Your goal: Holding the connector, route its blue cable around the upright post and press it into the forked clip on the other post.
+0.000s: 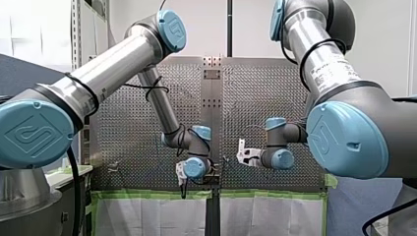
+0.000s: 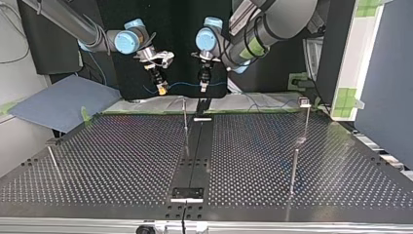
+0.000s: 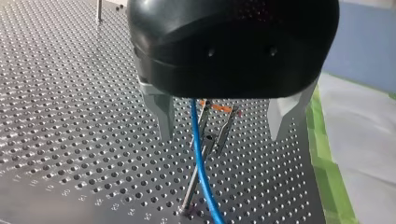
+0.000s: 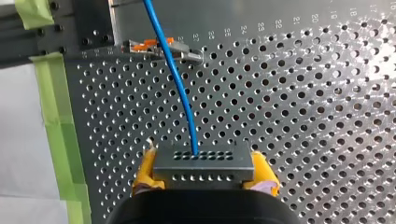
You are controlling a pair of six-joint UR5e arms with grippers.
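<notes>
My right gripper [image 4: 204, 174] is shut with its yellow pads [image 4: 145, 171] on the grey perforated connector [image 4: 203, 161]. The blue cable [image 4: 180, 88] leaves the connector and runs ahead past a post with an orange-marked forked clip [image 4: 159, 46]. In the top view my right gripper [image 2: 162, 89] hangs at the left and my left gripper [image 2: 203, 87] to its right, with the blue cable [image 2: 182, 84] strung between them. My left gripper [image 3: 223, 122] is open, and the cable [image 3: 198, 154] passes loosely between its fingers [image 3: 163, 116], above the clip post [image 3: 210, 140].
Several thin upright posts stand on the perforated table: one at the middle [image 2: 185, 124], two at the top view's right [image 2: 307, 119] [image 2: 293, 170], one at its left [image 2: 53, 161]. Green tape [image 4: 56, 121] edges the table. A blue sheet [image 2: 58, 100] lies beyond its corner.
</notes>
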